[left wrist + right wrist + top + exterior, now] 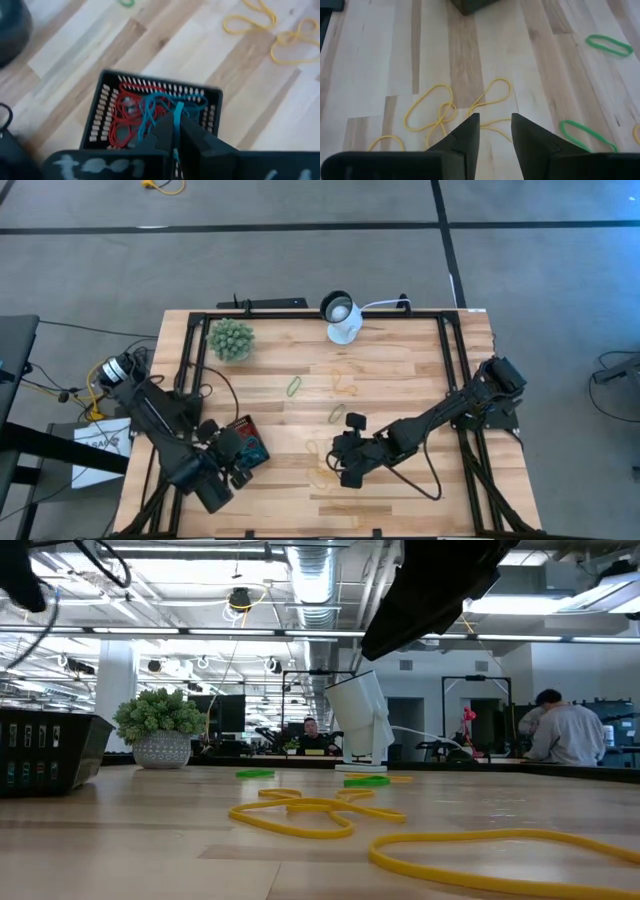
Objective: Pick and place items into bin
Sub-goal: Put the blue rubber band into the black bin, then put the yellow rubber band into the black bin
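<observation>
The bin [247, 442], a small black tray, sits near the table's near left corner and holds red and blue loops [131, 116]. My left gripper [175, 124] hangs right over the bin [107, 100], shut on a blue loop. My right gripper [495, 122] is open with a narrow gap, low above a tangle of yellow loops [440, 112] at the table's near middle [325, 468]. Two green loops [293, 387] [337, 414] and another yellow one [345, 386] lie flat farther back. The low view shows yellow loops [310, 815] in front. My left gripper pinches a blue loop [177, 111] between its two fingers [196, 139], coming from above over the bin. The loop's strand runs from the fingertips down into the bin, where the rest of it [147, 107] lies among the red loops.
A fuzzy green plant ball [231, 339] stands at the far left and a white round lamp-like device [343, 318] at the far middle. A black frame [448, 360] edges the table. People [565, 730] are in the room beyond. Loops lie on the wood between the arms and the far edge.
</observation>
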Motion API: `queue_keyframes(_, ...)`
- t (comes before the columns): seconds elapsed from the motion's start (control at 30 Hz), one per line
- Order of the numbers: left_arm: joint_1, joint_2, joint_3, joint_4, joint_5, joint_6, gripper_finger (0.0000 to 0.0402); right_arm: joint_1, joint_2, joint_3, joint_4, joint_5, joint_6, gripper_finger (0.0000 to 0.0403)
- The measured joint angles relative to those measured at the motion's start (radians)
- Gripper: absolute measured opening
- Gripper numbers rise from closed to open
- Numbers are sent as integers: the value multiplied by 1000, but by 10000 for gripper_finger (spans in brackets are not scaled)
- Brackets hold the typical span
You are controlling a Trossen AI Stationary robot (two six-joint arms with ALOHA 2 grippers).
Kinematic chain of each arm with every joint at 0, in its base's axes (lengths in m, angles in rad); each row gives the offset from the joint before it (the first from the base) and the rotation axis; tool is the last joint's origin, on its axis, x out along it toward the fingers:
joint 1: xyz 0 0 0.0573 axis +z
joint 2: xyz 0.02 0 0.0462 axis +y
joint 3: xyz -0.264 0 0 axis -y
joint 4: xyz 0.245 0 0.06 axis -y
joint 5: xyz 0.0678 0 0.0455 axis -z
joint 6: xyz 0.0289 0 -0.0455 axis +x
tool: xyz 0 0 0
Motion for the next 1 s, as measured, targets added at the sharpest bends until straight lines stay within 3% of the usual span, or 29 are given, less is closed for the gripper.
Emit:
queue_keyframes(0.2,36,0,-74,21,7,4,0,0,0,0,-4,0,23,107)
queue_keyframes(0.43,41,0,-197,154,23,36,7,-4,0,0,-17,0,-12,108)
queue_keyframes(0.7,51,0,-247,241,-20,75,66,-48,0,0,8,-10,-29,108)
queue_keyframes(1.0,89,0,-248,268,50,68,127,-116,0,0,26,-22,-64,108)
